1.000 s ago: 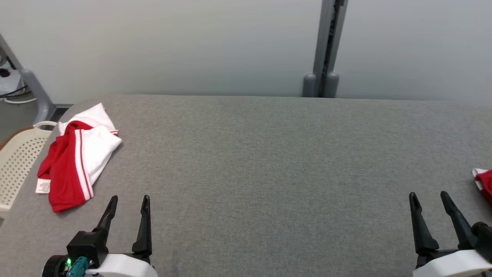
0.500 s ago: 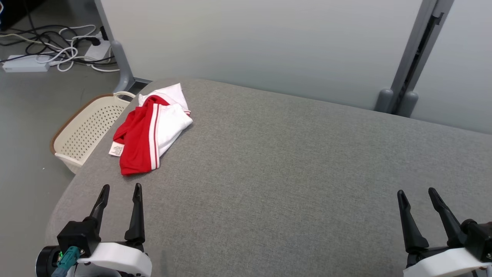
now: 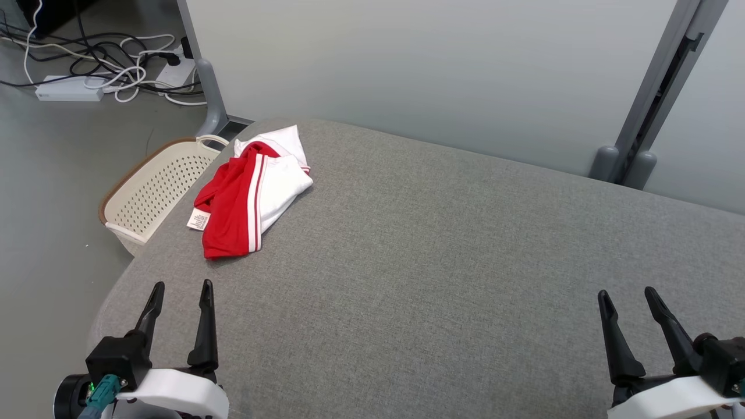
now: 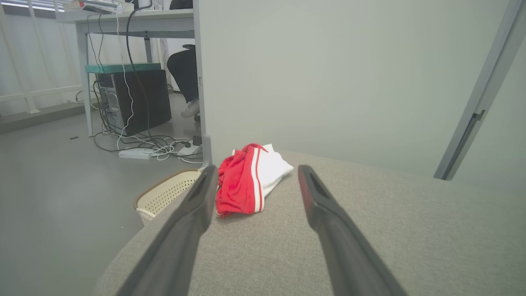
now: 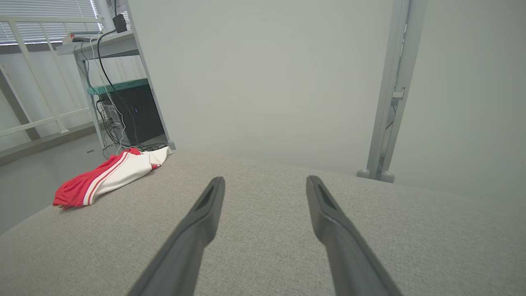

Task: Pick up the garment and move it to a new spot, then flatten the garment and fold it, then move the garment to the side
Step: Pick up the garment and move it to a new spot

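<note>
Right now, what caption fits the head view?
Red-and-white garment lies crumpled near the basket; left gripper and right gripper hover open.

Red and white garment [image 3: 238, 201], loosely bunched in a rumpled heap, white stripes along the red panel, small white label [image 3: 198, 220] poking out, lying at the grey counter's [image 3: 442, 262] far left corner

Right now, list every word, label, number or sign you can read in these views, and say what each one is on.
White care label on the edge of the red and white garment: it carries dark print, too small and blurred to read.
No other text can be read.
</note>
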